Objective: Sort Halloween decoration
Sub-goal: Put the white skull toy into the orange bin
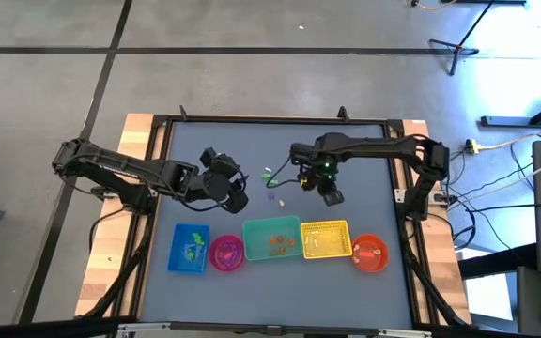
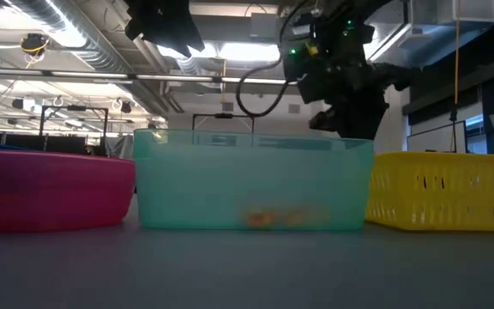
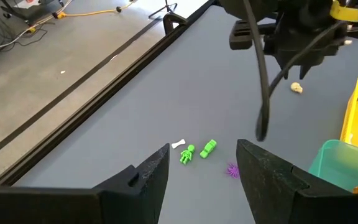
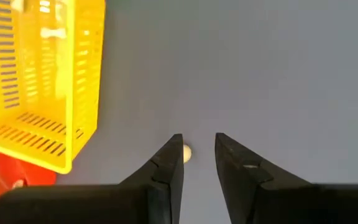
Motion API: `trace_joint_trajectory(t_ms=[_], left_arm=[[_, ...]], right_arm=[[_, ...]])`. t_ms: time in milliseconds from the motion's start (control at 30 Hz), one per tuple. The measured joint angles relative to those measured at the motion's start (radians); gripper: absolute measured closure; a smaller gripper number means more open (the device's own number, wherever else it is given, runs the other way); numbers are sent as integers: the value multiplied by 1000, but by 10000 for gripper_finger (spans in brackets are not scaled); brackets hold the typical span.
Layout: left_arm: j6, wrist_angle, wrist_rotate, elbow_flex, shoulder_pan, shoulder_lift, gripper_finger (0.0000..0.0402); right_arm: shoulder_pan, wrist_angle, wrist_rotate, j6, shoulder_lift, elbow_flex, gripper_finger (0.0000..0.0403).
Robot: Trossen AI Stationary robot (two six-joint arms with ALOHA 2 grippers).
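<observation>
A few trinkets lie loose on the grey desk (image 1: 364, 150), behind the row of containers. Two small green figures (image 3: 197, 151) lie side by side, a tiny white bone (image 3: 178, 144) just beside them and a purple spiky piece (image 3: 232, 169) near them on the side toward the teal bin (image 1: 272, 238). Well apart from that cluster lies a small cream-white piece (image 4: 186, 153), alone on bare desk near the yellow basket (image 4: 39, 74).

The right hand (image 4: 197, 163) hangs above the desk over the cream-white piece, its two fingers (image 4: 169, 167) parted by a narrow gap and holding nothing; the piece shows between the fingertips, close to the left one. The left hand (image 3: 202, 180) hovers over the desk short of the green figures, its fingers (image 3: 151, 171) partly open and empty.

Along the desk's front edge the containers stand in a line: a blue tray (image 1: 189, 248), a pink bowl (image 1: 226, 253), the teal bin, the yellow basket and an orange bowl (image 1: 370, 253). Green bits lie in the blue tray, orange ones in the teal bin, pale ones in the yellow basket.
</observation>
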Motion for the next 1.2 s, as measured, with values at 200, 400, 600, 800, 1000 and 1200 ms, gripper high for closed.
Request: trace_joint_trajectory(t_ms=[200, 400, 600, 800, 1000, 1200], left_arm=[[0, 0, 0, 0, 0, 0, 230], [0, 0, 0, 0, 0, 0, 230], [0, 0, 0, 0, 0, 0, 230], [3, -7, 0, 0, 0, 0, 230], [3, -38, -5, 0, -30, 0, 230], [-68, -80, -17, -39, -113, -1, 230]], right_arm=[[-2, -41, 0, 30, 0, -35, 313], [-1, -40, 0, 31, -1, -68, 313], [-1, -56, 0, 33, -1, -74, 305], [-2, -77, 0, 84, -1, -74, 255], [-2, -79, 8, 127, -20, -74, 211], [-2, -168, 8, -24, -151, -74, 212]])
